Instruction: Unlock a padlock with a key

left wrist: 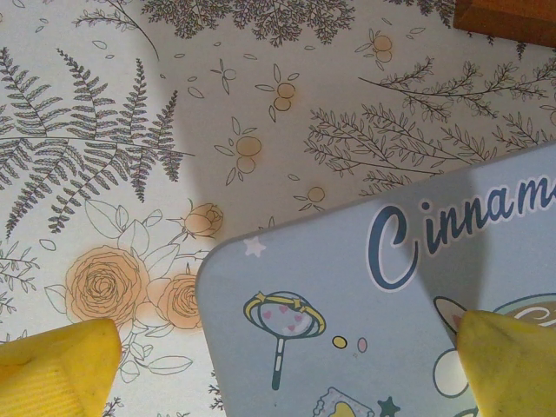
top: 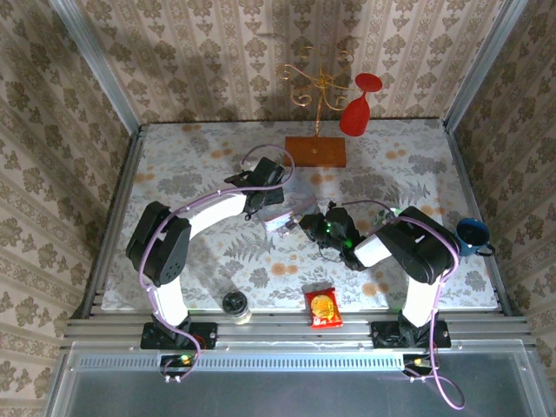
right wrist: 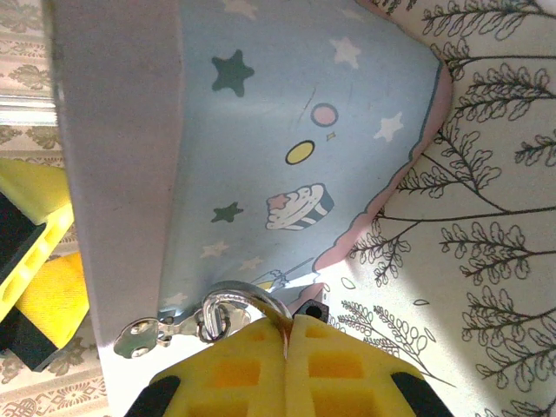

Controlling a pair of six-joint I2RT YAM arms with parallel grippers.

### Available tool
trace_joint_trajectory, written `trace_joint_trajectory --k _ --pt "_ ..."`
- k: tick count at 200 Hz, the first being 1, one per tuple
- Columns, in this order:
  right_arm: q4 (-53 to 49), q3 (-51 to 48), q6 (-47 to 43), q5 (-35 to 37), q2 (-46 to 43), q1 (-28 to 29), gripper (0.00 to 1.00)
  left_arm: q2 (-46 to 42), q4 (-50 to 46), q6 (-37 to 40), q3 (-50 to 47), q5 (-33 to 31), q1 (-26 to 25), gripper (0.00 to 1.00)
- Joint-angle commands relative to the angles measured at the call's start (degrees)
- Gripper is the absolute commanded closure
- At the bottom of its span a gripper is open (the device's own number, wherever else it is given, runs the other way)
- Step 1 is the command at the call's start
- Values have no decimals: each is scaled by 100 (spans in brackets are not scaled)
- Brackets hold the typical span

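Yellow left claw (left wrist: 282, 365) spread wide above pale tin (left wrist: 347, 261); right claw (right wrist: 288, 334) pressed together at its silver ring (right wrist: 239, 297).

I log: table cover (left wrist: 130, 174), white with grey ferns and orange roses; tin (left wrist: 347, 287), pale blue, navy lettering, star and cupcake print, pink edge; right gripper (right wrist: 291, 334), yellow; goblet (top: 358, 109), red; snack packet (top: 323, 308), red and yellow.
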Motion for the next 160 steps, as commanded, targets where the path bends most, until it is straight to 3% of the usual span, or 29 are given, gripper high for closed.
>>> trace_joint_trajectory --k 1,100,160 --pt "-269 -123 -120 252 -234 -52 100 214 -603 -12 -143 12 -2 0" --pt "-1841 -540 -808 657 -1546 -147 100 179 -577 -29 -151 -17 19 0" --pt "-1908 -334 -1020 572 -1377 -215 100 239 -536 -48 -126 124 12 0"
